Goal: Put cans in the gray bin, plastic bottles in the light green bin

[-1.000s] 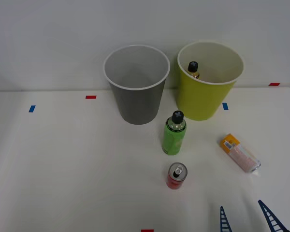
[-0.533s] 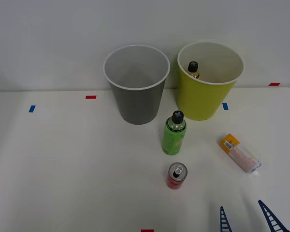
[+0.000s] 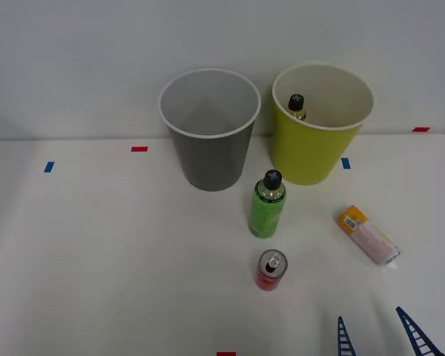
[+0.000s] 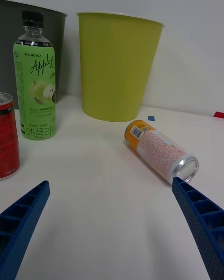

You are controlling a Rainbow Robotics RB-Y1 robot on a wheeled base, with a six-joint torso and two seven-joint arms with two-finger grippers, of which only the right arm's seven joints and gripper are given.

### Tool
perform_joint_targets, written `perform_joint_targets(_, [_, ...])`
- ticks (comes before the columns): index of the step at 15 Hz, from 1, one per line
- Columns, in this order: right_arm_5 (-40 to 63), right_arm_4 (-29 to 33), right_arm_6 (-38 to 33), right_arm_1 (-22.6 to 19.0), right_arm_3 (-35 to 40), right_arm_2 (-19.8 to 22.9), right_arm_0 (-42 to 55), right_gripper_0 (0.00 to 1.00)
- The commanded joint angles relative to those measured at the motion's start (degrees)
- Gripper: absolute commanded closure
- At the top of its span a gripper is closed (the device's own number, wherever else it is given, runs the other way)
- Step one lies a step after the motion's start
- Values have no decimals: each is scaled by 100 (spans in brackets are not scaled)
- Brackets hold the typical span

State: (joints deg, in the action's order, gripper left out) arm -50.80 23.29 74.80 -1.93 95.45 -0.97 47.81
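A short red can (image 3: 271, 270) with a silver top stands at the table's middle front; it is also in the wrist view (image 4: 7, 135). Behind it stands a green plastic bottle (image 3: 267, 208) with a black cap, labelled in the wrist view (image 4: 37, 84). To the right a slim container (image 3: 368, 234) lies on its side, with an orange end, a pale pink label and a silver end (image 4: 158, 149). At the back stand the gray bin (image 3: 211, 159) and the light green bin (image 3: 311, 152), which holds a black-capped bottle (image 3: 297, 106). My right gripper (image 3: 378, 337) is open and holds nothing, just in front of the lying container.
Small red and blue tape marks dot the white table, one blue (image 3: 345, 163) beside the light green bin. A pale wall rises right behind both bins. The table's left half is bare.
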Motion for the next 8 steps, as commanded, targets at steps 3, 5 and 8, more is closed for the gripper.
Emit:
perform_joint_targets(3, [0,0,0,0,0,0,0,10])
perform_joint_targets(5, [0,0,0,0,0,0,0,10])
perform_joint_targets(8, [0,0,0,0,0,0,0,9])
